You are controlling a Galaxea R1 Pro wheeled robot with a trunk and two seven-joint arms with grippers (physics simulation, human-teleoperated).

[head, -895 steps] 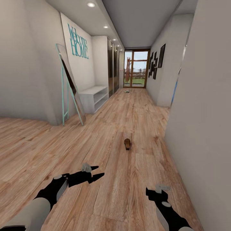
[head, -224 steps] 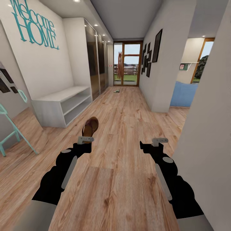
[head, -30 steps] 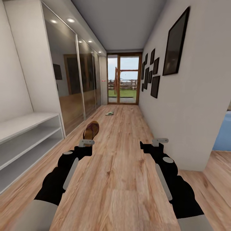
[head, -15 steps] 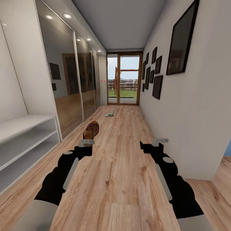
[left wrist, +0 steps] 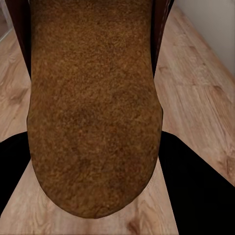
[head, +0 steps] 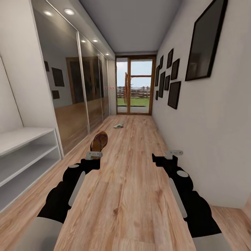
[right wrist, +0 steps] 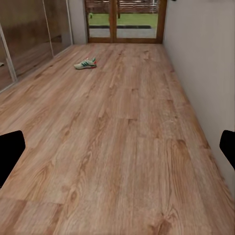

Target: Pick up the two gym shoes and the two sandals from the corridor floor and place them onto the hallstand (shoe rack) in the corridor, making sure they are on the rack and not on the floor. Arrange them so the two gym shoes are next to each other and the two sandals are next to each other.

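Sandal: brown, with a tan footbed and a darker strap across the toe end, held off the corridor floor by the left gripper, whose fingers are closed on its heel end. In the left wrist view the sandal's grainy brown surface lies between the two black fingers. The right gripper holds nothing; its fingertips stand wide apart at the frame edges. Further down the light wood planks, one gym shoe lies alone near the glazed door, white with green side stripes and a red-orange heel. A low white two-shelf bench stands against the left wall beside the mirrored wardrobe. Dark picture frames hang on the right wall.
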